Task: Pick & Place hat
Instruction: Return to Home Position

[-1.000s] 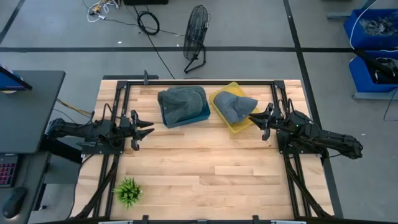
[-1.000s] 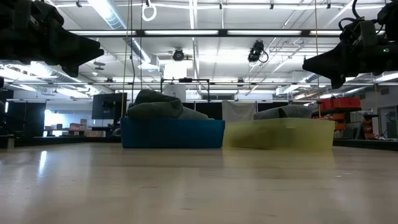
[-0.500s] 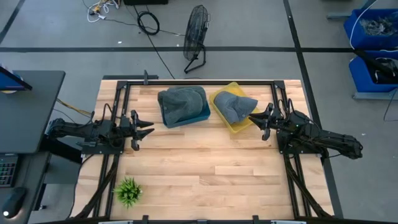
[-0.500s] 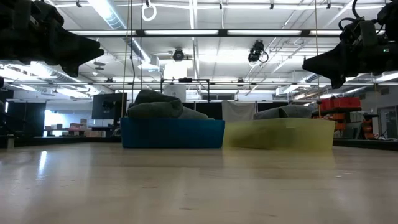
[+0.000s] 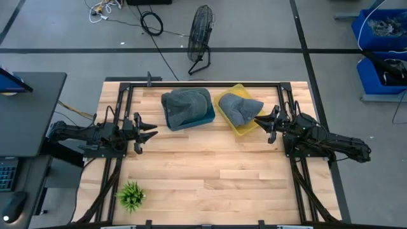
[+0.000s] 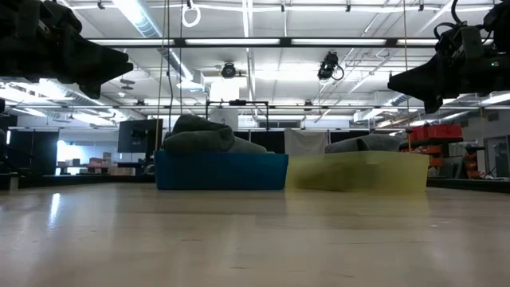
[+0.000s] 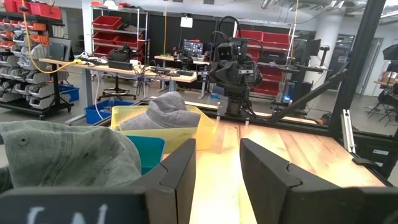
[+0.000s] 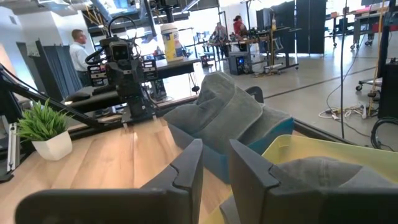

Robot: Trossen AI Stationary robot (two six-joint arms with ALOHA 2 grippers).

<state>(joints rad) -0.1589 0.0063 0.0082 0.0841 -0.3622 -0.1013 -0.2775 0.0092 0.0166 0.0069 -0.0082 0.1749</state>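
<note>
One grey hat (image 5: pixel 186 105) lies on a blue bin (image 5: pixel 206 117) at the table's far middle. A second grey hat (image 5: pixel 241 109) lies in a yellow bin (image 5: pixel 233 124) to its right. My left gripper (image 5: pixel 152 133) hovers open at the table's left side, clear of the blue bin. My right gripper (image 5: pixel 259 121) hovers open just right of the yellow bin, touching nothing. In the low view both bins (image 6: pixel 221 170) (image 6: pixel 356 171) stand side by side with hats (image 6: pixel 203 134) (image 6: pixel 362 144) above their rims.
A small potted plant (image 5: pixel 131 195) stands at the table's near left corner. A black frame (image 5: pixel 203 83) runs along the table's far edge and sides. The near and middle wood surface (image 5: pixel 216 172) holds nothing else. People stand in the room behind, in the right wrist view.
</note>
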